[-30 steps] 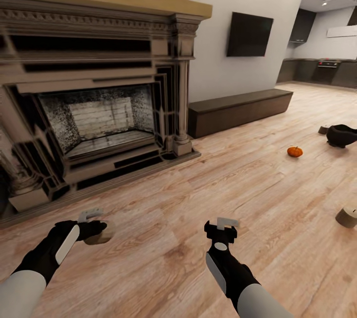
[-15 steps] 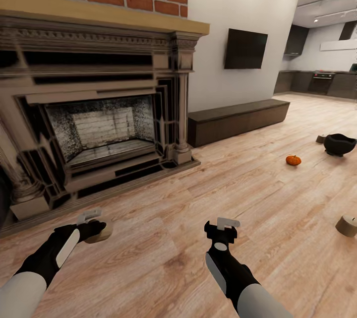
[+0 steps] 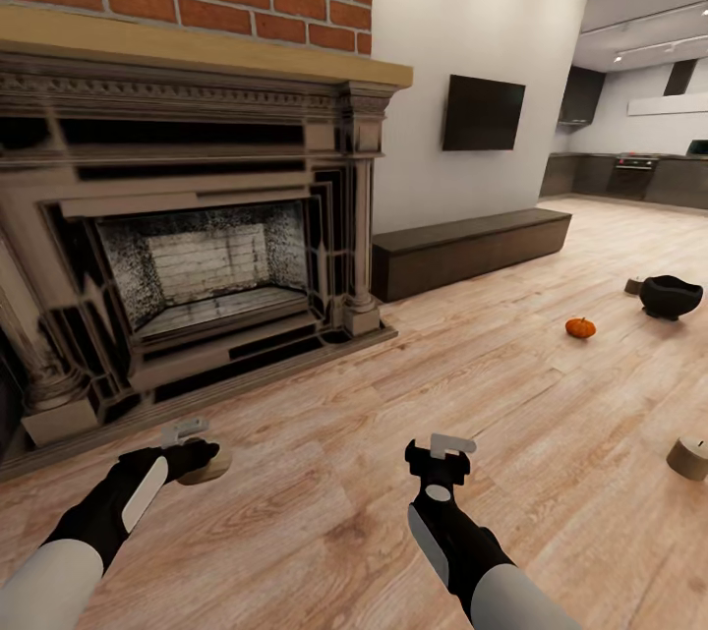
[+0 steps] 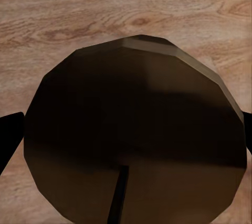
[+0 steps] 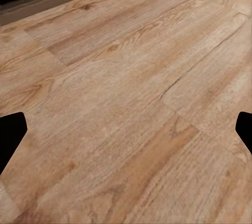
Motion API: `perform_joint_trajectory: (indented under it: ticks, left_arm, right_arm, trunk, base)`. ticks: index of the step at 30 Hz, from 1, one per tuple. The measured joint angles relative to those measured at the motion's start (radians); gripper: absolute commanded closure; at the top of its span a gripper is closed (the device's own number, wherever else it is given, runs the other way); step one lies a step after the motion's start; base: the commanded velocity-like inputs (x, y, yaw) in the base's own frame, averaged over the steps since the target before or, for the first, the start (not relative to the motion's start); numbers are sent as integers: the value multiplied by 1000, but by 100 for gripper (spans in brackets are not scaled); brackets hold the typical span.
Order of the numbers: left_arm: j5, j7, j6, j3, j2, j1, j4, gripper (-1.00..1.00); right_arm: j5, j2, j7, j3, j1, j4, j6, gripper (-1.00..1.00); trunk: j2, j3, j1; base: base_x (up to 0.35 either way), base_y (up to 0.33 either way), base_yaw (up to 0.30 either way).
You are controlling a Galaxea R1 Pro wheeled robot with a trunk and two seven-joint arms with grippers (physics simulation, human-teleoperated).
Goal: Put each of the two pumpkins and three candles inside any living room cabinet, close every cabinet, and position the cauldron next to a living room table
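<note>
Left gripper (image 3: 194,447) clamped on a candle (image 4: 134,135) – right gripper (image 3: 440,458) spread apart, empty, above plank floor (image 5: 126,103)

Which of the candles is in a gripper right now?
The candle in the left gripper, near the fireplace. The other two candles stand free on the floor: one at the head view's right edge, one beside the cauldron.

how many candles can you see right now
3: one candle in the left gripper, one on the floor at far right, one partly hidden beside the cauldron.
</note>
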Motion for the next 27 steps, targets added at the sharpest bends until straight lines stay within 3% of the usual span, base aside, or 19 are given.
perform_joint_trajectory:
  ticks: [7,8,17,27]
  left_arm:
    - [-1,0,-24,-1,-4,0,14,100]
    - [1,2,-45,-1,-17,0,29,100]
    - [-12,3,-55,-1,-33,0,39,100]
    - [-13,7,-56,0,-33,0,42,100]
  right_arm:
    - [1,0,1,1,0,1,-3,-100]
    - [6,0,-3,2,0,2,-3,-100]
    - [1,0,-4,2,0,3,-2,-100]
    - [0,0,1,2,0,3,-2,-100]
  trunk:
    - [0,0,0]
    - [0,0,0]
    - [0,0,0]
    - [0,0,0]
  base:
    - [0,0,0]
    - [0,0,0]
    - [12,-6,0]
    - [220,-168,0]
